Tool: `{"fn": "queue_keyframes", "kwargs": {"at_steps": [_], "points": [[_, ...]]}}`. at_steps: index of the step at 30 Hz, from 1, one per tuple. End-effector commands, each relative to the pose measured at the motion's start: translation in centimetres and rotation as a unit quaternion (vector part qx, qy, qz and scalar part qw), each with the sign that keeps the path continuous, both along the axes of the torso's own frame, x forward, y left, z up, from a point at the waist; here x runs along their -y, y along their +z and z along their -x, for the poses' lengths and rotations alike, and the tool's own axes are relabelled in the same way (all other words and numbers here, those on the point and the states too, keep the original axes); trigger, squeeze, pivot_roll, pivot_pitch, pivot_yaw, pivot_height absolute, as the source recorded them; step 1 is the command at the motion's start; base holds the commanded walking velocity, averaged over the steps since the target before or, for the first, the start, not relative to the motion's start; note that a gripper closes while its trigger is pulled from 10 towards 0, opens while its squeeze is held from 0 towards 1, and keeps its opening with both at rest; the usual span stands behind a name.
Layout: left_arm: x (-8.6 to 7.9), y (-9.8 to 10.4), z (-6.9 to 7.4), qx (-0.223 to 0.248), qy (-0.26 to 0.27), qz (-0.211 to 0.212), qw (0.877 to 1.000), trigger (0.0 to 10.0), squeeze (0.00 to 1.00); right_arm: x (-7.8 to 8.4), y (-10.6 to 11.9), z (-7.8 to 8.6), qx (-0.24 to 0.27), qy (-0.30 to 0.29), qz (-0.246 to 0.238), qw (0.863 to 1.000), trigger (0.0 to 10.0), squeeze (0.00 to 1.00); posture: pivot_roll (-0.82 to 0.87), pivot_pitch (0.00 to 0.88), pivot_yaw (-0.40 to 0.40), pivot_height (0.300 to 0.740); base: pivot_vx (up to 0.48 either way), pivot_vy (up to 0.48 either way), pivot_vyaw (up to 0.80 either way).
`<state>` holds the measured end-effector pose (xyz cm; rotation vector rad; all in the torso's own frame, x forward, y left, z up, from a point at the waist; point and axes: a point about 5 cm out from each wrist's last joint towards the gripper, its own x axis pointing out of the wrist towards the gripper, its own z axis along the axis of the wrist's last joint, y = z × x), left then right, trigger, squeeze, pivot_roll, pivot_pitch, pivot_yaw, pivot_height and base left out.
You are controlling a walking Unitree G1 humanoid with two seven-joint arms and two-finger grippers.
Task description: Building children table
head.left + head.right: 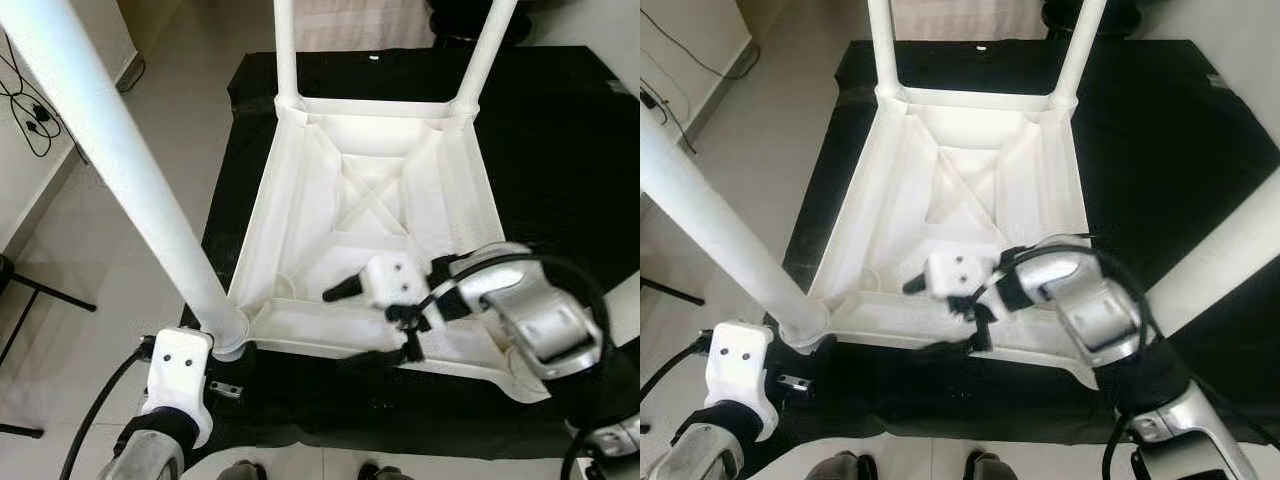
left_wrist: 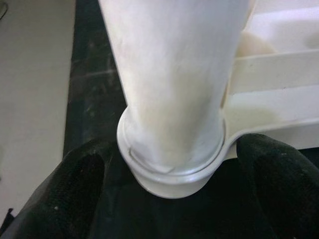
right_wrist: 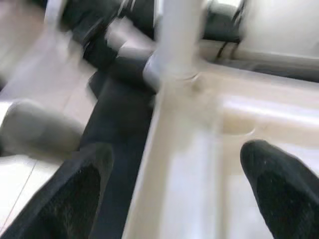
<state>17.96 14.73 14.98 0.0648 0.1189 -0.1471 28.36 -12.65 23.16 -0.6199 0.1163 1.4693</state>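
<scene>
The white children's table [image 1: 370, 210] lies upside down on a black-covered work table, its ribbed underside facing up at me. Two legs [image 1: 285, 50] stand in the far corner sockets, and a third leg [image 1: 120, 160] rises from the near corner on my left. My left claw [image 2: 172, 199] sits low at the base of that near leg, its two black fingers [image 2: 60, 194] spread wide to either side of the socket collar [image 2: 169, 172], not pressing on the leg. My right claw [image 1: 345, 292] reaches in over the near rim of the tabletop, above the recessed underside; its fingers [image 3: 279, 189] stand wide apart and hold nothing. The right wrist view is blurred, showing a leg joined at a corner of the table.
</scene>
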Motion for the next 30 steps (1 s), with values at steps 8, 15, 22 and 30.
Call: {"fn": "queue_keyframes", "kwargs": {"at_steps": [8,15,22,30], "points": [[2.1,1.3,0.8,0.024,-0.098,0.031,0.994,10.0,0.0,-2.4,-0.3,0.8,-0.009,-0.158,-0.237,0.959,10.0,0.0,0.04,0.158,-0.005,0.74,0.0,0.0,0.0],[2.3,1.2,1.3,0.011,-0.127,0.035,0.991,10.0,0.0,-3.1,-2.2,0.8,-0.052,-0.263,-0.275,0.924,10.0,0.0,0.02,0.15,-0.006,0.74,0.0,0.0,0.0],[1.7,0.7,1.6,-0.006,-0.113,0.025,0.993,10.0,0.0,-2.6,-3.3,0.3,-0.057,-0.346,-0.284,0.892,10.0,0.0,0.02,0.148,-0.007,0.74,0.0,0.0,0.0],[1.5,0.4,2.1,-0.019,-0.117,0.024,0.993,10.0,0.0,-2.4,-4.3,-0.2,-0.045,-0.435,-0.277,0.856,10.0,0.0,0.02,0.148,-0.001,0.74,-0.065,0.0,0.0]]}}
